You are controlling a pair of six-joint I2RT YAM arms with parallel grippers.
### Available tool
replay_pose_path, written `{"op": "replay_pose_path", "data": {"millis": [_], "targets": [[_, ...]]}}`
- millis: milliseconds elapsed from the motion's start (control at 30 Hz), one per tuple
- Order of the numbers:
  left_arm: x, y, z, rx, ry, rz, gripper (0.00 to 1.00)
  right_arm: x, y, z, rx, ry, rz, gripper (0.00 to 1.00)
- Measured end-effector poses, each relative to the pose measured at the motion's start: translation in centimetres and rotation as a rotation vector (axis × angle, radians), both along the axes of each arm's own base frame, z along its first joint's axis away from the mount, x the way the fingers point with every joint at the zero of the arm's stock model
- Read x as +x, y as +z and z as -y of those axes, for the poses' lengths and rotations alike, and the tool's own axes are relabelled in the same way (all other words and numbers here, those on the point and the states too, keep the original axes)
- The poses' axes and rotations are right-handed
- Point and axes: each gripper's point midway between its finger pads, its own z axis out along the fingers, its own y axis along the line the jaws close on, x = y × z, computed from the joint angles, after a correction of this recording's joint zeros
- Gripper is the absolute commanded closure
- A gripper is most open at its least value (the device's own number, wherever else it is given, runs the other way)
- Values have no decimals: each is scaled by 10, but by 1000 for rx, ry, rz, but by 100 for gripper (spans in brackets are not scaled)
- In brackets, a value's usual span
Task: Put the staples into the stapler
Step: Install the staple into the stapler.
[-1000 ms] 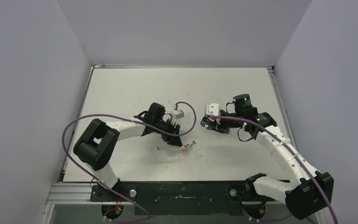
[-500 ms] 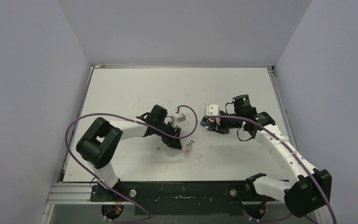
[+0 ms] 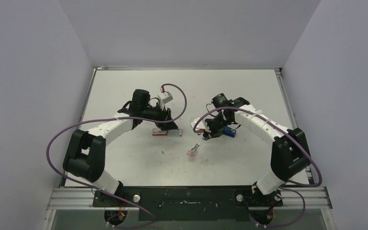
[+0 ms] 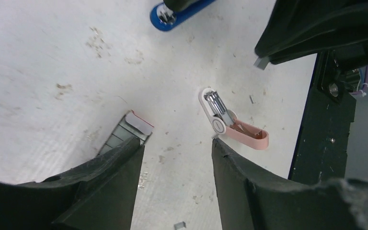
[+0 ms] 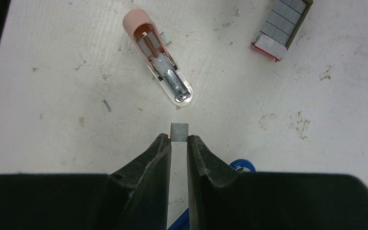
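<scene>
The left gripper [image 4: 175,153] now sits farther back and left, jaws wider, the staple box [image 3: 165,132] uncovered; the right gripper [image 5: 178,141] sits slightly nearer, the blue stapler [image 3: 228,131] bared.

The scuffed white desk [image 3: 124,91] is carrying a red-and-white box [image 3: 165,132] of grey staple strips [image 5: 287,19] on the left. The blue stapler [image 3: 228,132] is lying to the right, a small pink-and-white stapler [image 3: 193,150] is sitting open nearer between them, and loose staples [image 5: 106,106] are lying scattered about.
</scene>
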Motion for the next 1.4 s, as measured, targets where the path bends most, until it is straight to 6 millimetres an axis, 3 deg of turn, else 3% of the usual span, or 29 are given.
{"op": "replay_pose_path", "data": {"millis": [100,267,500,900,1400], "targets": [[15,21,-11,-40,-4,75,47,7,-13,-5,-31,102,4,87],[26,35,-26,-77,-27,126,47,9,-36,-10,-80,270,-4,87],[29,51,-25,-109,-84,190,48,8,-47,-20,-102,444,-4,87],[28,52,-23,-122,-97,191,48,-7,-53,-27,-105,534,-27,87],[28,58,-21,-145,-110,210,48,-5,-67,-36,-119,554,-58,88]]}}
